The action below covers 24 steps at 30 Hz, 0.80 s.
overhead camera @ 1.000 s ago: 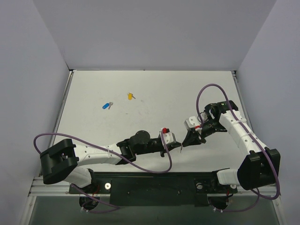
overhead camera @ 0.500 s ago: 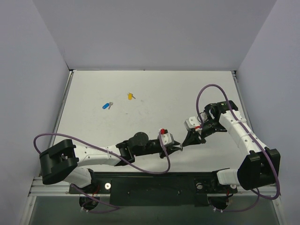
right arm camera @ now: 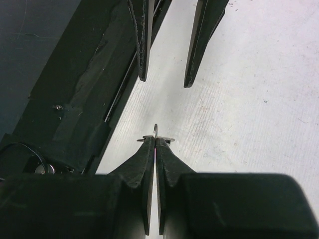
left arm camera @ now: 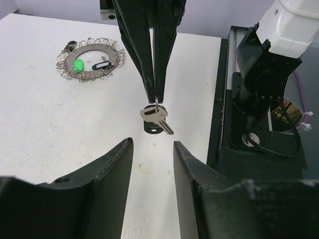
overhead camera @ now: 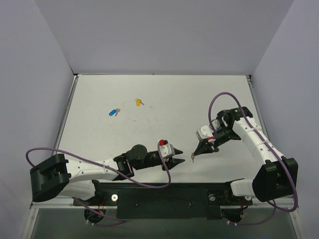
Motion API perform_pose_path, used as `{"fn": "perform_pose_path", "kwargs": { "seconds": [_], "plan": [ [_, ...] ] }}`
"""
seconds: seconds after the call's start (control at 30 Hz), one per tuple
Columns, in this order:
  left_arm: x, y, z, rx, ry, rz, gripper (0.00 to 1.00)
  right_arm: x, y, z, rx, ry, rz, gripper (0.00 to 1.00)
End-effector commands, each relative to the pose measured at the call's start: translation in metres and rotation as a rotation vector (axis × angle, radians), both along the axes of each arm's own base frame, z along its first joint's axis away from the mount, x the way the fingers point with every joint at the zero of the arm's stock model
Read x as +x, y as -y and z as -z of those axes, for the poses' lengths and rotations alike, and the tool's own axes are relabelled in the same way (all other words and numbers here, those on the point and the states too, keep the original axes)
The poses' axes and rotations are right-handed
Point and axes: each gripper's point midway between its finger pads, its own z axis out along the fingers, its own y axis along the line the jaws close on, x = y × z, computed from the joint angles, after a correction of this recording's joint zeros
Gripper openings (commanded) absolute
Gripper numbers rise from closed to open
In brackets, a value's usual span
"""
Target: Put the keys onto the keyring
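Near front table (overhead camera: 164,99) edge: right gripper (right arm camera: 155,141) clamped on keyring (left arm camera: 156,104), 1 silver key (left arm camera: 158,118) hanging.
Jaws of left gripper (left arm camera: 152,144) apart, just beside key, no contact.

**White tabletop, few small items on it**

Tabletop (overhead camera: 199,94) is white and lightly scuffed. Blue-headed key (overhead camera: 112,112) and yellow-headed key (overhead camera: 138,102) lie near each other, not touching. Left wrist view shows a loopy wire ring (left arm camera: 112,50) lying flat, green piece (left arm camera: 78,65) resting on it.
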Motion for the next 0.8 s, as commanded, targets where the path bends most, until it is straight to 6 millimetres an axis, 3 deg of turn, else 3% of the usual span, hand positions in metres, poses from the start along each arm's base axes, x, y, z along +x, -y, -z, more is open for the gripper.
{"fn": "perform_pose_path", "kwargs": {
  "seconds": [0.0, 0.23, 0.53, 0.77],
  "plan": [
    [0.002, 0.014, -0.030, -0.089, 0.026, 0.014, 0.47, -0.049, 0.009, -0.013, -0.050, -0.238, -0.036, 0.00],
    [0.007, 0.037, -0.031, -0.057, 0.028, 0.032, 0.44, -0.047, 0.013, -0.010, -0.091, -0.248, -0.030, 0.00],
    [0.003, 0.044, -0.035, -0.043, 0.024, 0.061, 0.37, -0.044, 0.014, -0.006, -0.114, -0.252, -0.006, 0.00],
    [0.001, 0.048, -0.026, -0.017, 0.011, 0.074, 0.34, -0.043, 0.013, -0.007, -0.109, -0.252, -0.001, 0.00]
  ]
}}
